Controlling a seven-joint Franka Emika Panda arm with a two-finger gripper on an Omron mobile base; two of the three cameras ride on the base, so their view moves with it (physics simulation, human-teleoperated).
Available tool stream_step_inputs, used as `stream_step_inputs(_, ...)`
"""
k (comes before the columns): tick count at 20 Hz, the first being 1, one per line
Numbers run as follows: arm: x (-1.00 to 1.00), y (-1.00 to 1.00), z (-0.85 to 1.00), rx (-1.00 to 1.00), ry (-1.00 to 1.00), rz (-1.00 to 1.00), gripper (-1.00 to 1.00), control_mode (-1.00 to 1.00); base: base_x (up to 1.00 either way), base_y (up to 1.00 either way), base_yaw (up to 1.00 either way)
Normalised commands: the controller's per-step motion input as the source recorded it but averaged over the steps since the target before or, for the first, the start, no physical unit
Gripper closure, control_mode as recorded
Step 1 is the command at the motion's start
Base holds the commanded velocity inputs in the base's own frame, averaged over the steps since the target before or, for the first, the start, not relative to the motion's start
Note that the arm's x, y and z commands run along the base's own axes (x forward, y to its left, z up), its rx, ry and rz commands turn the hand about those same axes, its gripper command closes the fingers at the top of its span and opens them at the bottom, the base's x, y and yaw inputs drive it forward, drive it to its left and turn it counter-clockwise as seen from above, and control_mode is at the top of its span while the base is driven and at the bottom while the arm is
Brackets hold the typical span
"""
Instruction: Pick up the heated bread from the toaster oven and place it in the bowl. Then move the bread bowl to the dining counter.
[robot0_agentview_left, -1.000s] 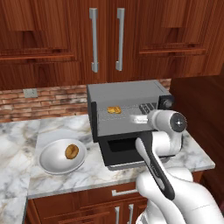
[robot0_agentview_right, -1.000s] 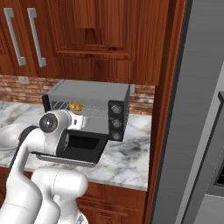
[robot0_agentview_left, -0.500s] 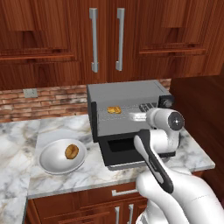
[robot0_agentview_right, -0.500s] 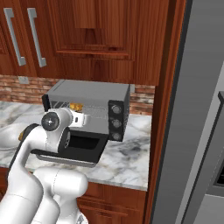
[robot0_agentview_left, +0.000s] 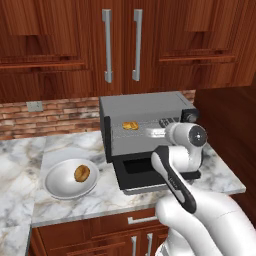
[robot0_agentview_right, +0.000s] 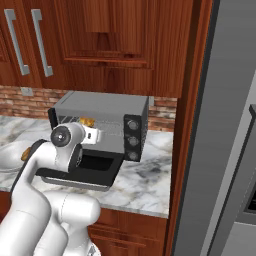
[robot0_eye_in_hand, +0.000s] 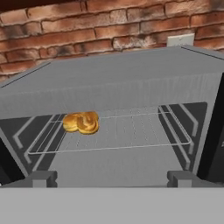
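heated bread (robot0_eye_in_hand: 81, 122) on toaster oven (robot0_eye_in_hand: 131, 83) rack; claw (robot0_eye_in_hand: 111, 179) open

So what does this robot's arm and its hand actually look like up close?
The arm is glossy white with rounded, tube-like segments, a black stripe along one link and a dark grey round cap at a joint. Its base is a bulky smooth white shell. The gripper ends in two small blocky dark grey finger tips. No cables visible.
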Motion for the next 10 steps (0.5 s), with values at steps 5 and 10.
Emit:
stream_step_inputs(5, 0.13, 0.0, -0.22, 0.0, 0.0, 0.0, -1.0, -1.0, 0.0, 0.0, 0.0)
stream_step_inputs(10, 0.28, 0.0, -0.22, 0.0, 0.0, 0.0, -1.0, -1.0, 0.0, 0.0, 0.0)
